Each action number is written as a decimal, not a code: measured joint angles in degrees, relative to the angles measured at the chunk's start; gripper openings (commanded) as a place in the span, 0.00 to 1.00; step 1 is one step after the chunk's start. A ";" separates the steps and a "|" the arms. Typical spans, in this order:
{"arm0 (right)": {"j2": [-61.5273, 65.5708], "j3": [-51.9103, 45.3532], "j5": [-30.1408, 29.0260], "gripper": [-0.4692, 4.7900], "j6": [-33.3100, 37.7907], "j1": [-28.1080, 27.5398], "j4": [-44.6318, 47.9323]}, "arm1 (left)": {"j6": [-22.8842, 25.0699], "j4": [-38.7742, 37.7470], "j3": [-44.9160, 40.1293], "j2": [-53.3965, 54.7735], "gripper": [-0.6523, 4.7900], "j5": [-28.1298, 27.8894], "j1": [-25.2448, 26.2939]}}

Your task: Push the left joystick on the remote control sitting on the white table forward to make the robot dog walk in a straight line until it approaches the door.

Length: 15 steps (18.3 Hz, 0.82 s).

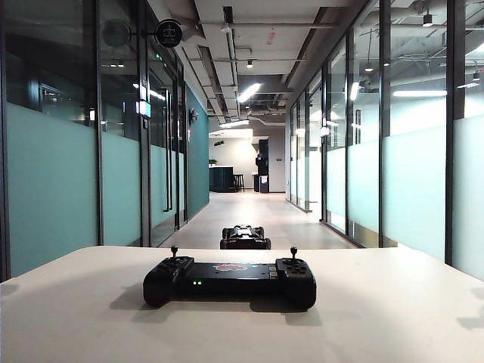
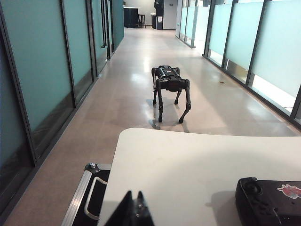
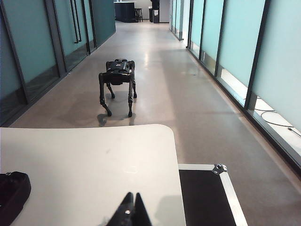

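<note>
The black remote control lies on the white table, its left joystick and right stick both upright. Beyond the table's far edge the robot dog stands on all four legs in the corridor, facing away. My left gripper hovers shut over the table, well short of the remote control and off to its left end. Shut as well, my right gripper hangs near the table's other edge, far from the remote control's end. Neither gripper shows in the exterior view.
A black case with aluminium edges sits beside the table on the left, and another case on the right. Glass walls and doors line both sides of the long corridor. The robot dog stands about a body length from the table.
</note>
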 measured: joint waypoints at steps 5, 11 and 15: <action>0.00 0.00 0.00 0.08 -0.02 0.00 0.00 | 0.00 0.00 0.00 0.00 0.11 0.00 0.00; 0.13 2.10 0.00 0.08 0.00 0.02 0.09 | -1.49 0.09 0.55 0.02 0.11 0.00 0.00; 2.27 6.03 -0.04 0.08 -0.02 0.15 0.50 | -2.14 0.48 2.73 0.98 0.11 0.00 0.00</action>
